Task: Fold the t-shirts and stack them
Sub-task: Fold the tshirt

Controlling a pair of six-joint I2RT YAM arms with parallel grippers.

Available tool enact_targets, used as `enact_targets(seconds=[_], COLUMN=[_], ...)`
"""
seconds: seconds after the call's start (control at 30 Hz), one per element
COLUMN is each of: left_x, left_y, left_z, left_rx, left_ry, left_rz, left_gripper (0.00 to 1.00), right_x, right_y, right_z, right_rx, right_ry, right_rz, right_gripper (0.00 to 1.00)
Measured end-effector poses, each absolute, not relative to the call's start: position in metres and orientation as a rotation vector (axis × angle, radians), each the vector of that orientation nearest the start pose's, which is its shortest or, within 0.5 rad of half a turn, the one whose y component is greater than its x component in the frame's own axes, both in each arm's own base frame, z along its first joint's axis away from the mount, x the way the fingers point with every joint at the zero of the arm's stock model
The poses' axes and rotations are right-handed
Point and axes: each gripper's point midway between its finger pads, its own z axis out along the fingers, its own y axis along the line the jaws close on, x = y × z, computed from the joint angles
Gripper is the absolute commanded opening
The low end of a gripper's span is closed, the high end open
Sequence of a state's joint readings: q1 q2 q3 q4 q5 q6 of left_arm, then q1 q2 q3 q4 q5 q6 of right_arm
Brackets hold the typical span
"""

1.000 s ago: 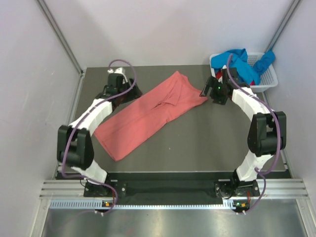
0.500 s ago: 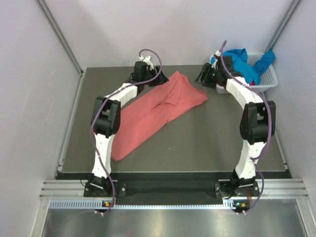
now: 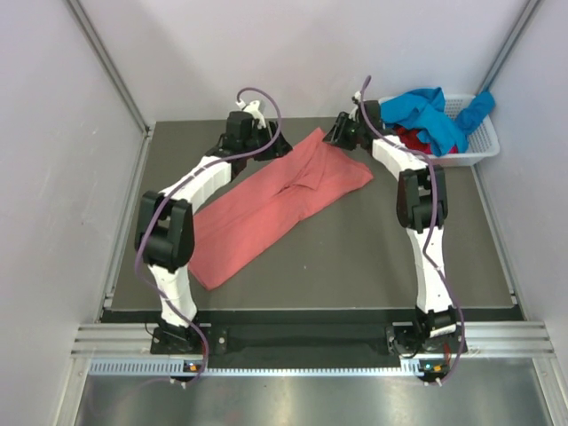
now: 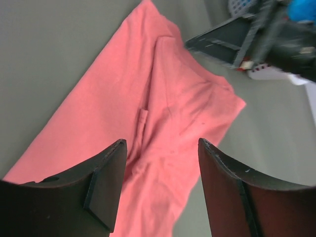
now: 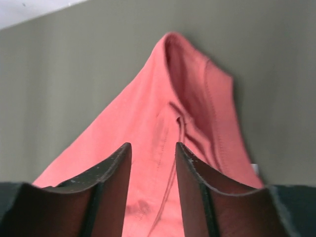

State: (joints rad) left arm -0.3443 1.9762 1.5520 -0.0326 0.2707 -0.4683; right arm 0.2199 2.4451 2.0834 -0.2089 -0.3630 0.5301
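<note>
Across the desk (image 3: 426,257) we see the salmon-pink t-shirt (image 3: 266,204) lying diagonally from lower left to upper centre, limp and light, best pinched, we judge, at its upper edge, where the left pincer (image 4: 160,143) and right pincer (image 5: 153,145) hover parted, grasping nothing.

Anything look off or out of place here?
Nothing damaged. The salmon-pink t-shirt lies skewed, diagonal across the table, with a rumpled fold near its far end. The blue t-shirt spills over the rim of the white basket at the far right corner rather than sitting inside.
</note>
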Motion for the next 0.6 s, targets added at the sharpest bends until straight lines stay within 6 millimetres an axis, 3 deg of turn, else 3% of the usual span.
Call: enact_targets(seconds=[0.13,0.23,0.37,0.6], left_x=[0.493,0.481,0.464,0.45], left_y=[-0.243,-0.239,-0.232,-0.225], left_z=[0.209,0.225,0.215,0.194], left_rx=[0.041,0.04,0.025,0.004], left_ry=[2.066,2.046,2.094,2.181], left_rz=[-0.769,-0.776,-0.764,-0.734], left_gripper=[0.64,0.64,0.64,0.64], right_x=[0.608,0.609,0.608,0.595], right_y=[0.238,0.242,0.24,0.232], right_z=[0.088,0.089,0.083,0.051], right_rx=[0.106,0.1,0.107,0.128], right_ry=[2.231,2.22,2.229,2.3], right_rz=[0.822,0.81,0.792,0.753], right_gripper=[0.38,0.37,0.37,0.4])
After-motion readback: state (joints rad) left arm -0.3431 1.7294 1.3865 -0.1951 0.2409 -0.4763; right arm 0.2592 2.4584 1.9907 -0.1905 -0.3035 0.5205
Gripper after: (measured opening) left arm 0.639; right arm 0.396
